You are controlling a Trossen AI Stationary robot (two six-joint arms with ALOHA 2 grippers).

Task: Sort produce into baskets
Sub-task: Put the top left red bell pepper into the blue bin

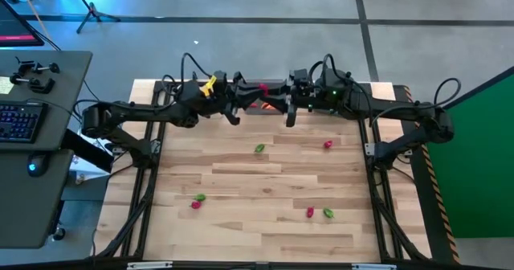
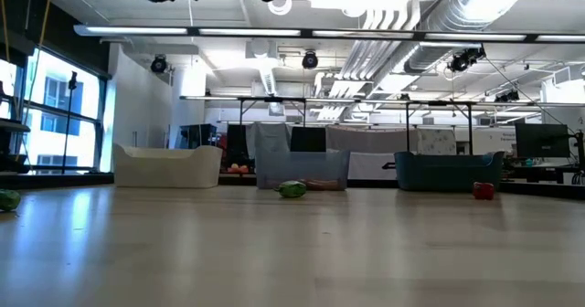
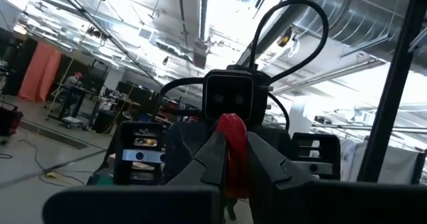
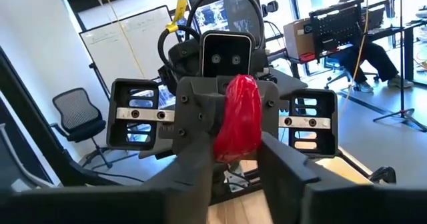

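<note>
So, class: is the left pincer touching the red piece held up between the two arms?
Touching. The left wrist view shows the left pincer shut on the red piece, fingers pressed against both sides.

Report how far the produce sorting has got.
Done: orange pieces seem to sit in the translucent grey plastic bin.
In hand: the left gripper is shut on a small red toy piece, meeting the right gripper above the wooden table.
Left: six loose red and green pieces lie there.
</note>
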